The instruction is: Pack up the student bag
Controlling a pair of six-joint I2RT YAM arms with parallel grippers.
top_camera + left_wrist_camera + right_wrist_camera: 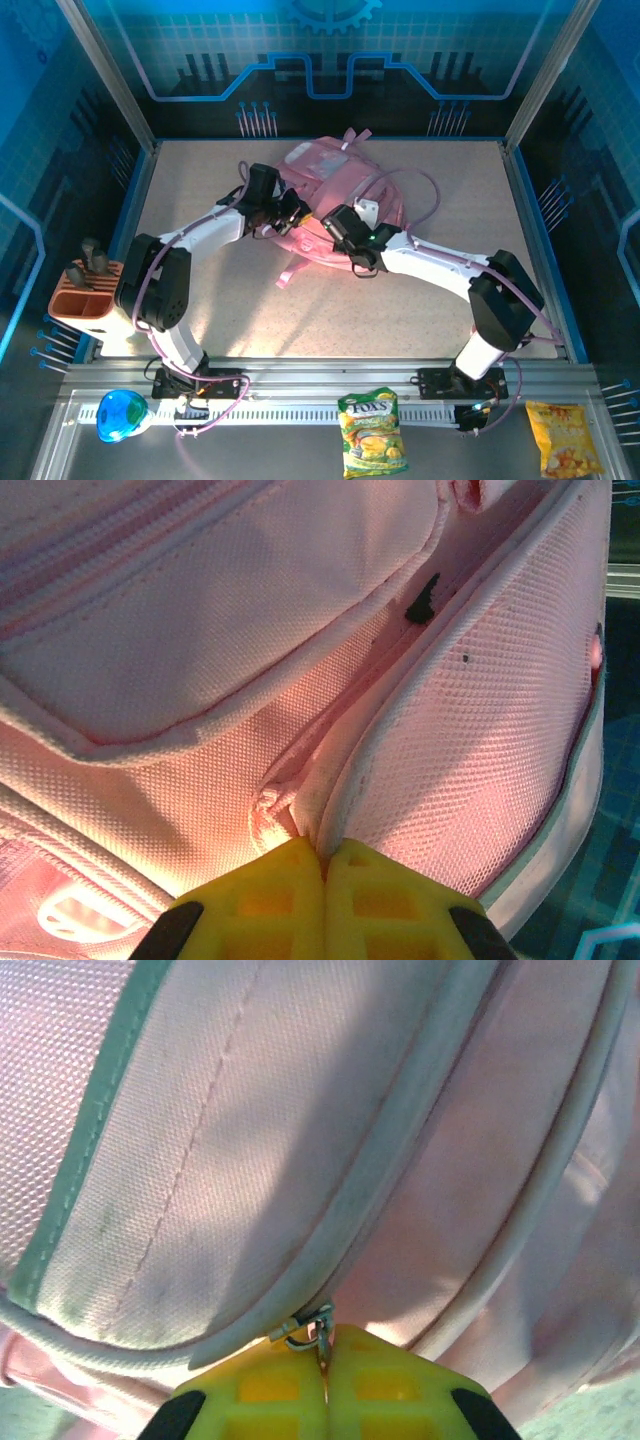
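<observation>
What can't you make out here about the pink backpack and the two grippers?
- Inside of the student bag: top view, closed over by its own fabric.
- Dark speck in a seam: left wrist view, too small to identify.
- Zipper pull: right wrist view, the right gripper hides its lower part, and its pocket is cut off by the edges.
- Label of the yellow packet: top view, too small to read.

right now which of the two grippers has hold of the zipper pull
The right gripper: a small metal zipper pull is pinched at its tips. The left gripper is shut on a piped fabric edge of the student bag instead.
</observation>
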